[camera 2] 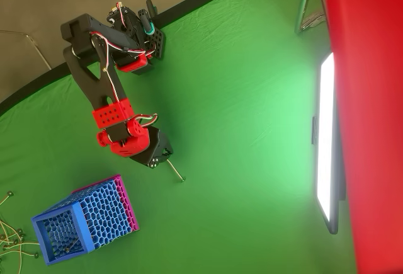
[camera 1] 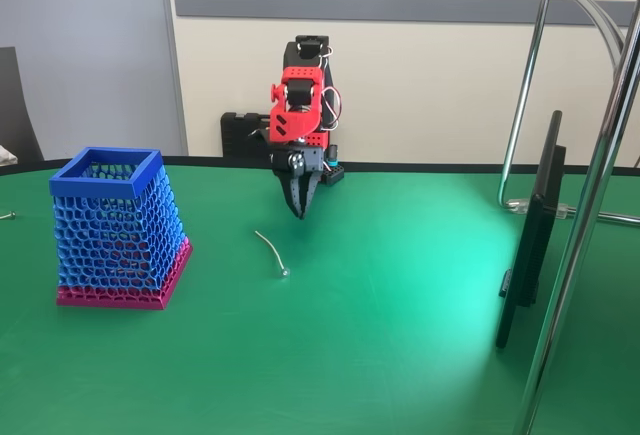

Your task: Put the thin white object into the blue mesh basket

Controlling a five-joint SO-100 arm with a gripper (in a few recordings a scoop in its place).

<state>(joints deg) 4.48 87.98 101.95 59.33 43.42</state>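
On the green table [camera 1: 400, 355], the blue mesh basket [camera 1: 118, 230] is the landmark: upright near the left edge in the fixed view, solid blue square rim on top, magenta band at the base, mouth open upward. In the overhead view the basket [camera 2: 85, 218] sits toward the lower left. The thin white object [camera 1: 271, 252] lies flat on the cloth to the right of the basket, well apart from it, slightly curved, small rounded knob at the end nearer the camera. In the overhead view the stick [camera 2: 175, 171] lies up and right of the basket, one end just beside the gripper's black body; cannot tell if touching.

The gripper [camera 1: 299, 210] hangs above the table, right of the basket and behind the stick in the fixed view, dark fingers pointing down with tips drawn close together, nothing between them. In the overhead view the gripper [camera 2: 165, 158] is above and right of the basket. The red and black arm [camera 1: 300, 105] rises behind it.

Far right of the basket: a dark monitor [camera 1: 530, 235] seen edge-on and chrome stand tubes [camera 1: 590, 205]. A few thin wiry bits [camera 2: 9, 233] lie left of the basket in the overhead view.
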